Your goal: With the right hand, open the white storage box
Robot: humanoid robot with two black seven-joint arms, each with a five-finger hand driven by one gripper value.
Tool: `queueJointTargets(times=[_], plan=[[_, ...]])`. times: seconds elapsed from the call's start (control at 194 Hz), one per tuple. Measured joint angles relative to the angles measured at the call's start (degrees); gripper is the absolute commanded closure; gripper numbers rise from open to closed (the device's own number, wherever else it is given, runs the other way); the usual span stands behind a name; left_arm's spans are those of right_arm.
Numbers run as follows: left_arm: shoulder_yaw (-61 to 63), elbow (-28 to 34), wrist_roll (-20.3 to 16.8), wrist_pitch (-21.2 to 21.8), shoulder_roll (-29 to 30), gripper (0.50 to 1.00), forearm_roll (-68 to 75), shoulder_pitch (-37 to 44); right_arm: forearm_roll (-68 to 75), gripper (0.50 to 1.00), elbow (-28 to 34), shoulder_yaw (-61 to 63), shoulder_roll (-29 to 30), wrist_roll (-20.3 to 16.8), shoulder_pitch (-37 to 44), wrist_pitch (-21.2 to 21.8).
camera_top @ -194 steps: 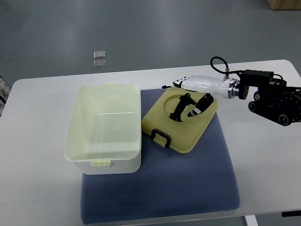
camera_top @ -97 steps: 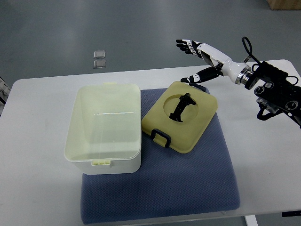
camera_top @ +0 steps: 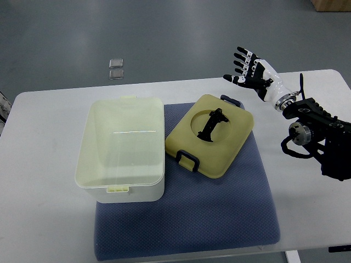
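— What are we seeing change over this last second?

— We are watching the right hand (camera_top: 253, 75) pulling away from the lid (camera_top: 210, 135). A second ago its fingers were resting down in the lid's round recess; half a second ago they were already lifting clear past the far edge; now the hand is hanging above the far right part of the counter (camera_top: 49, 142), well apart from the lid, fingers spread and gripping nothing.

— And the white storage box (camera_top: 122, 149)?

— It is sitting on the left part of the blue mat (camera_top: 186, 219), open to the top, and it is not shifting across these frames. The yellowish lid is lying just beside it to the right, flat on the mat, with its black handle (camera_top: 211, 125) facing up and black latches at its near and far edges.

— So what are we taking that to mean?

— We are judging the opening finished: the lid is off and released, and the arm is retreating. The left hand is not showing anywhere.
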Motion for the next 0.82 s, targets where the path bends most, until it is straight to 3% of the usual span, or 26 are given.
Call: queueJointTargets(times=[0.237,0.82], plan=[[0.0,0.0,0.0,0.0,0.0,0.500,0.0,0.0,10.1,0.570,0.0,1.1,0.6,-3.5,-0.3,0.3],[0.0,0.0,0.0,0.0,0.0,0.500,0.0,0.0,15.6,0.568,-5.3,6.7,4.0,-1.4,-2.5,-3.0]])
